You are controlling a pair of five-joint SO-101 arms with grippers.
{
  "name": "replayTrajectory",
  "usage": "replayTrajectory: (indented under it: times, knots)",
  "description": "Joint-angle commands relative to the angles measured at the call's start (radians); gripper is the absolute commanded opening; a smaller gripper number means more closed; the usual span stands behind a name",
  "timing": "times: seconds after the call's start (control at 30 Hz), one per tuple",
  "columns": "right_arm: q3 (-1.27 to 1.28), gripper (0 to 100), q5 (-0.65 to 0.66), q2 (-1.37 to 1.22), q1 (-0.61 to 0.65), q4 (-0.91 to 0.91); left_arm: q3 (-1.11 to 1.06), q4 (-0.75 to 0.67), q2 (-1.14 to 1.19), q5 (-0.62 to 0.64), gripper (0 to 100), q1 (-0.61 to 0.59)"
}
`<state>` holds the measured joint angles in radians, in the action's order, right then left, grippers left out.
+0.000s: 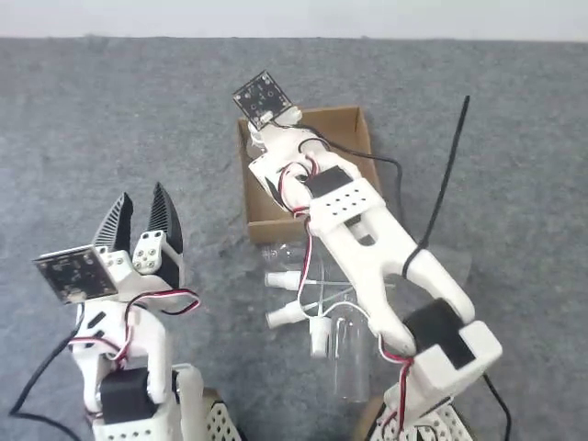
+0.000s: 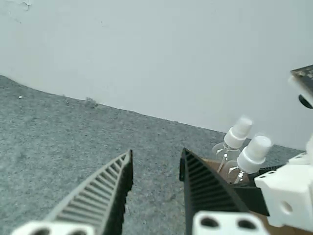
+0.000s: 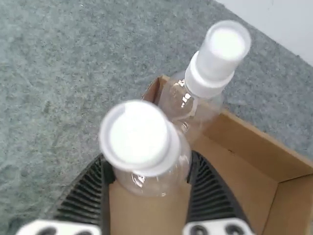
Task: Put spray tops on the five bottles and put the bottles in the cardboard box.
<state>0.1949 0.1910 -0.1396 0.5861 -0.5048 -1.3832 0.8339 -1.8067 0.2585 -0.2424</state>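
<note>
My right gripper [image 3: 146, 166] is shut on a clear bottle [image 3: 146, 181] with a white spray top [image 3: 138, 134], held upright over the far left corner of the cardboard box [image 3: 254, 147]. A second capped bottle [image 3: 195, 103] stands in that box corner just beyond it. Both capped bottles [image 2: 257, 152] also show past my left gripper [image 2: 156, 154], which hangs open and empty above the carpet. From above, the left gripper [image 1: 142, 193] sits well left of the box [image 1: 354, 124], and the right arm [image 1: 358, 230] stretches over it.
More clear bottles and loose white tops [image 1: 285, 317] lie on the grey carpet in front of the box, partly under the right arm. One bottle body [image 1: 349, 363] lies near that arm's base. A black cable [image 1: 446, 184] runs along the right side.
</note>
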Motion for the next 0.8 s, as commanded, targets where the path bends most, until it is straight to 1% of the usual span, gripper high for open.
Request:
replayTrajectory:
  times: [0.0,0.23,0.5,0.57,0.7,0.77]
  knots:
    - [-0.106,0.6,-0.058,-0.013,-0.016,0.012,0.012,-0.031,-0.015,0.008,15,-0.005]
    - [-0.141,0.6,-0.072,-0.081,-0.016,0.01,0.012,-0.031,-0.015,0.008,15,-0.005]
    - [-0.141,1.2,-0.072,-0.096,-0.013,0.004,0.012,-0.031,-0.015,0.005,15,-0.005]
    - [-0.138,3.9,-0.072,-0.096,-0.013,0.002,0.012,-0.031,-0.015,0.005,15,-0.005]
    - [-0.135,12.7,-0.072,-0.097,-0.012,0.001,0.012,-0.031,-0.015,0.005,15,-0.003]
    - [-0.135,14.7,-0.072,-0.097,-0.012,-0.008,0.012,-0.031,-0.015,0.005,15,-0.003]
